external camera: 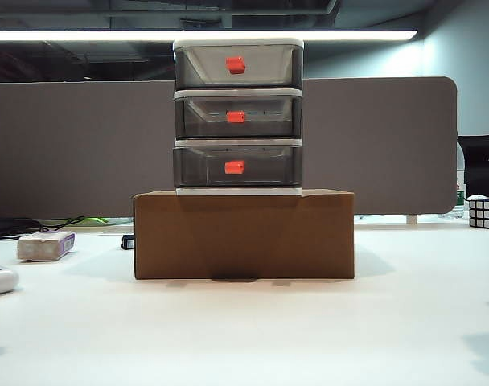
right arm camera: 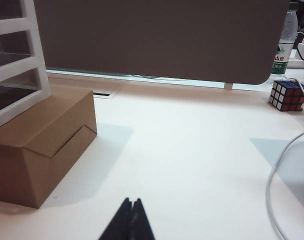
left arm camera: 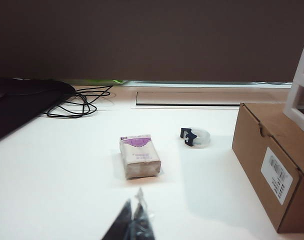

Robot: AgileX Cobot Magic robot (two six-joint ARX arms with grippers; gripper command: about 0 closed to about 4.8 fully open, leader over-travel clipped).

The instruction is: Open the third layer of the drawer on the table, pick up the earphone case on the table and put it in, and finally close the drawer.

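Drawer (external camera: 237, 117) closed atop cardboard box (external camera: 244, 234); left end effector (left arm camera: 133, 212) and right end effector (right arm camera: 131, 210) both closed, empty, above tabletop (external camera: 309, 330); earphone case (external camera: 1, 280) beyond the left one.

A grey-brown partition panel (external camera: 84, 145) spans the back — a bright ceiling light strip (external camera: 84, 35) glows above.

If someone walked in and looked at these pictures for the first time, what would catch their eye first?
Most likely the drawer, a three-tier unit with red-orange handles, all shut, standing on a brown cardboard box mid-table. Next, the earphone case at the far left edge, near a whitish block with a purple edge. The left gripper and right gripper hover low with fingers shut, holding nothing.
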